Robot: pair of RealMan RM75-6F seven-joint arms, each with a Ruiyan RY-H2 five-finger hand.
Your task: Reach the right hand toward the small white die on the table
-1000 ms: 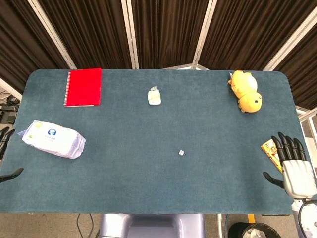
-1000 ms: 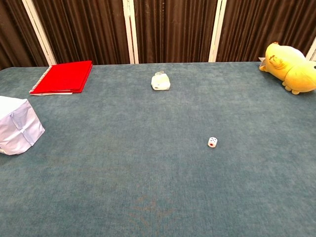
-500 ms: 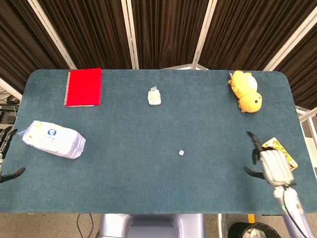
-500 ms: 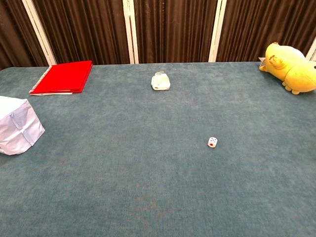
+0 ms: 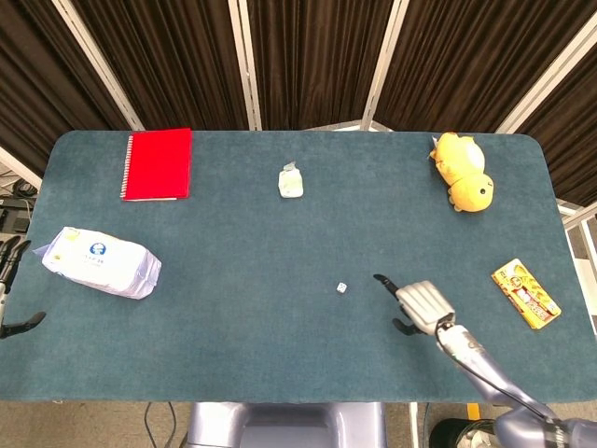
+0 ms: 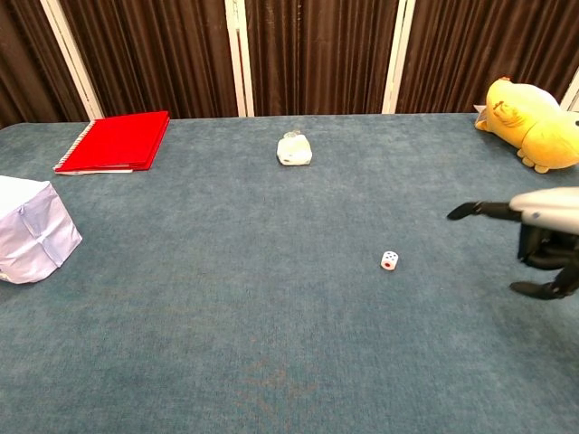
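**Inspector A:** Position of the die (image 5: 341, 287)?

**Inspector B:** On the table (image 5: 233, 308), front of centre, untouched. The right hand (image 5: 417, 305) hovers near it on its right side, fingers apart, holding nothing; one finger points toward the die, which I judge suits a reach under way.

**Inspector A:** Anything obscured?

**Inspector B:** The chest view cuts the right hand at the frame edge. The left hand (image 5: 9, 289) shows only as fingertips at the table's left border; it is open and empty.
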